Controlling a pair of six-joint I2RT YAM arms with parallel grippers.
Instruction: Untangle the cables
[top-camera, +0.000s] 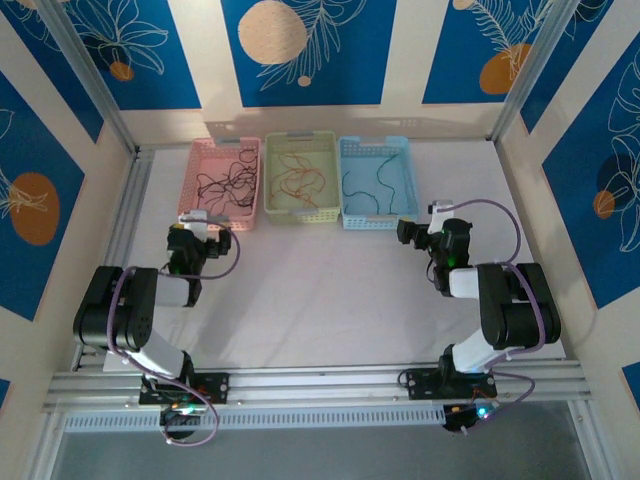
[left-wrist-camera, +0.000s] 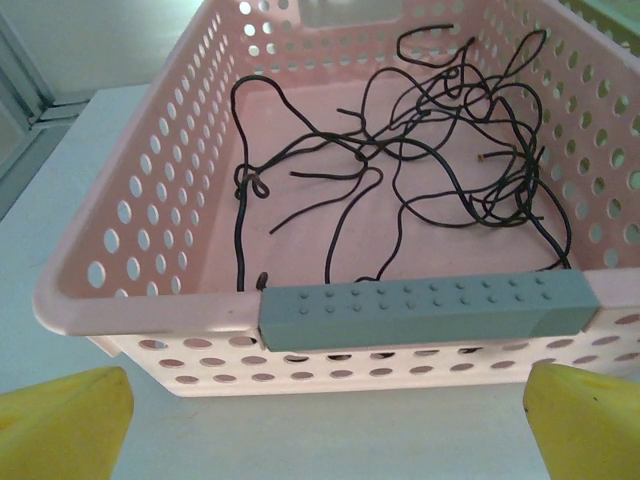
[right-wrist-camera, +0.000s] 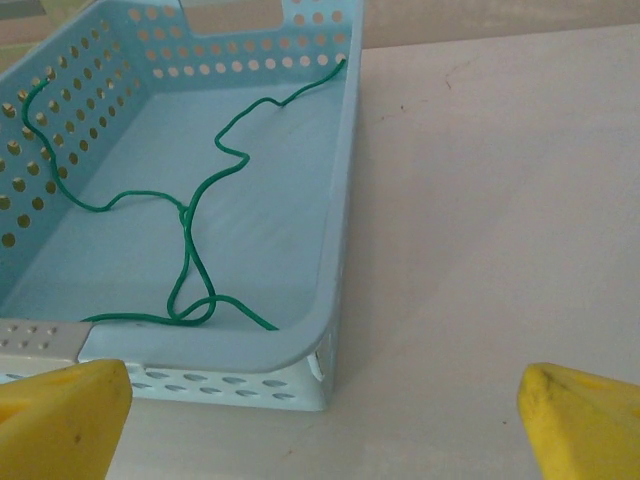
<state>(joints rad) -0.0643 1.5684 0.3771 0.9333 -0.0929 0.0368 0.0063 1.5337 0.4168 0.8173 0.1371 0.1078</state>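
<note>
- Both grippers are parked just short of the baskets, and each has its yellow fingers spread wide with nothing between them.
- The left gripper (left-wrist-camera: 320, 440) looks straight over the near wall of the pink basket (left-wrist-camera: 150, 200). That wall, with its grey clip (left-wrist-camera: 425, 308), stands between the fingers and the wires.
- The black cables (left-wrist-camera: 440, 150) sit in a loose heap on the pink basket's floor, ahead of the left gripper and bunched toward the far right. One strand trails down the left side to the near wall. They look like a real tangle to me.
- The right gripper (right-wrist-camera: 320, 430) is off the near right corner of the blue basket (right-wrist-camera: 340, 200), mostly over bare table.
- The green cable (right-wrist-camera: 188, 235) lies ahead and to its left. Its long run goes from a loop by the near wall up to the far right corner, with a side branch toward the left wall.
- The orange cables (top-camera: 298, 182) are in the yellow basket (top-camera: 300, 218) in the middle, between the two arms.
- From the top camera, both arms are folded with their elbows back near the bases, wrists low and aimed at the baskets.
- My guess is the left arm takes the black heap. It has to clear the wall first, then come down on that stray left strand.
</note>
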